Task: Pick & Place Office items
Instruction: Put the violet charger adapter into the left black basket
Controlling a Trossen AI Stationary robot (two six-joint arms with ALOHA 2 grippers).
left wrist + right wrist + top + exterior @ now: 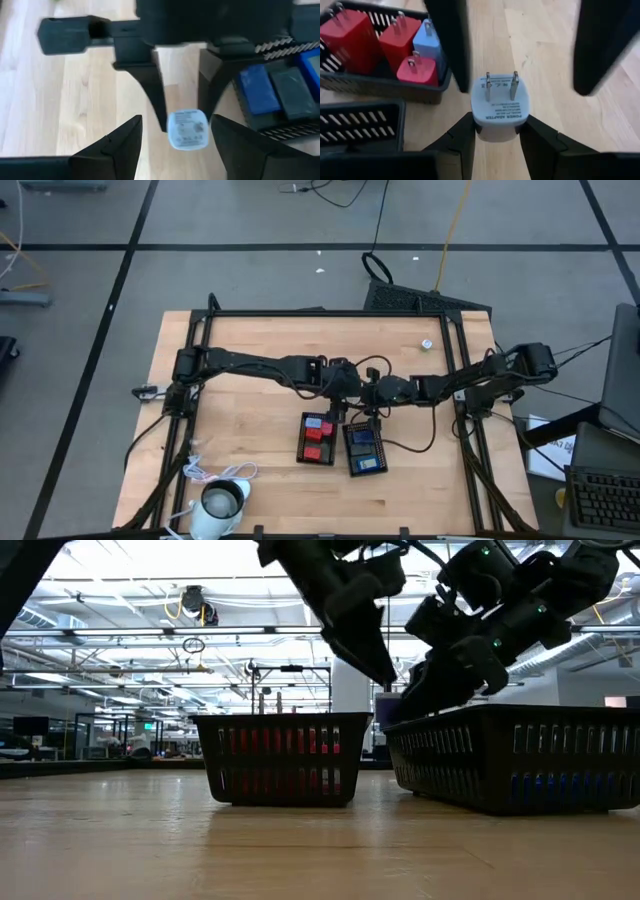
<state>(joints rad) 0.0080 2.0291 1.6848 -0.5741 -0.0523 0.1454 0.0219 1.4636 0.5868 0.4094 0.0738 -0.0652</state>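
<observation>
Right gripper (497,137): clamped on a pale blue plug (497,107), mid-table above the trays. Left gripper (175,145): jaws spread, facing it (handover likely). Red plugs (395,42) already in tray (380,85); one round piece (426,344) remains near the far-right corner.

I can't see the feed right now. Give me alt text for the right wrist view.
The right hand grips a light blue power adapter by its sides, prongs pointing up, above the wooden table. The left hand's two dark fingers stand on either side of it, not touching. Beside them a black tray holds three red adapters and a light blue one.
</observation>
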